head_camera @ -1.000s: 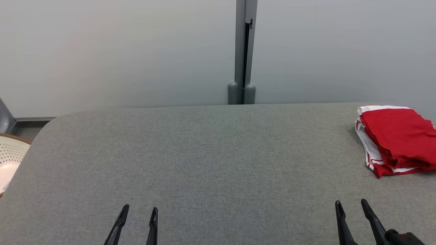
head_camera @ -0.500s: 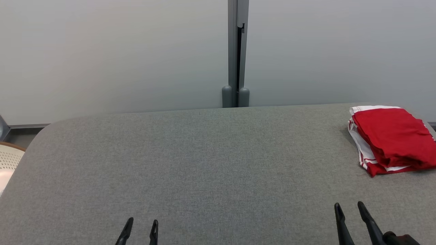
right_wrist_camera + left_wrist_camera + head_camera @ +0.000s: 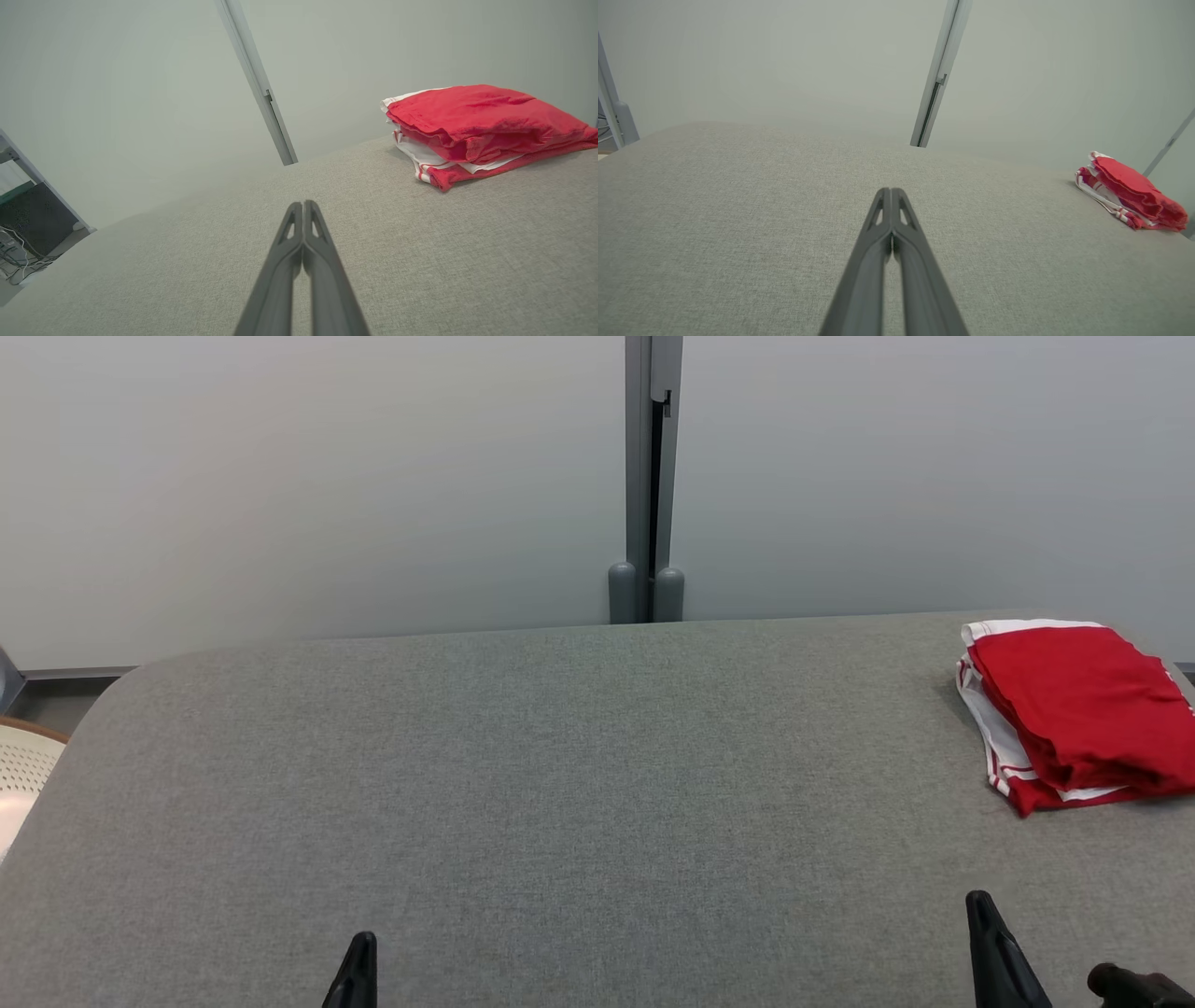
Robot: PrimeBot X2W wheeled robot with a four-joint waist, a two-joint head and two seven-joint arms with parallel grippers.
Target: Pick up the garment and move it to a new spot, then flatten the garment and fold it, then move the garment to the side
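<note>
Garment (image 3: 486,121) — red-white layers clearest from right wrist view

We see a grey fabric worktop (image 3: 560,784). A folded red-and-white garment (image 3: 1074,709) lies at its far right corner.

Red-and-white garment (image 3: 1074,709) lies folded at the table's (image 3: 560,784) far right.

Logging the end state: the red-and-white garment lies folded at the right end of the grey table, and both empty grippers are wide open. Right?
Not open: the left gripper and the right gripper are both shut, fingers pressed together, as each wrist view shows. The rest holds: the garment lies folded at the right end of the table, grippers empty.
</note>
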